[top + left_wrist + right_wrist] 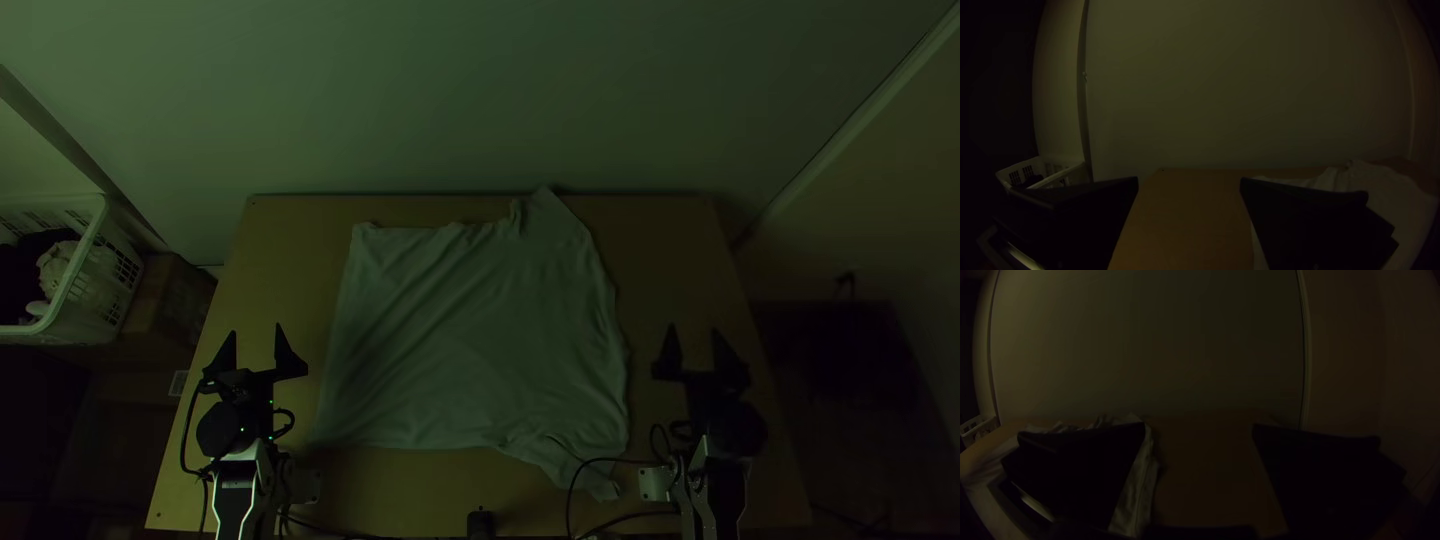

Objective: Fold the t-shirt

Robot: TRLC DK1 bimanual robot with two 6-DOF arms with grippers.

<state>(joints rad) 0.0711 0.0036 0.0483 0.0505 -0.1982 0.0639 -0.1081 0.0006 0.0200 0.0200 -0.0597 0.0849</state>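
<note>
- T-shirt (470, 330) spread, wrinkled on tbl (275, 260)
- L gripper (256, 329): fingers apart, nr shirt's L edge
- R gripper (694, 328): fingers apart, nr R edge
- Basket (95, 225) L of tbl

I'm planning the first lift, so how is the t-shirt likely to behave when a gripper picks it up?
The t-shirt will probably be floppy, since it lies spread with soft wrinkles. It looks thin, so it may be light for its size. A lift by one corner would likely leave the rest trailing, as it covers much of the table.
</note>
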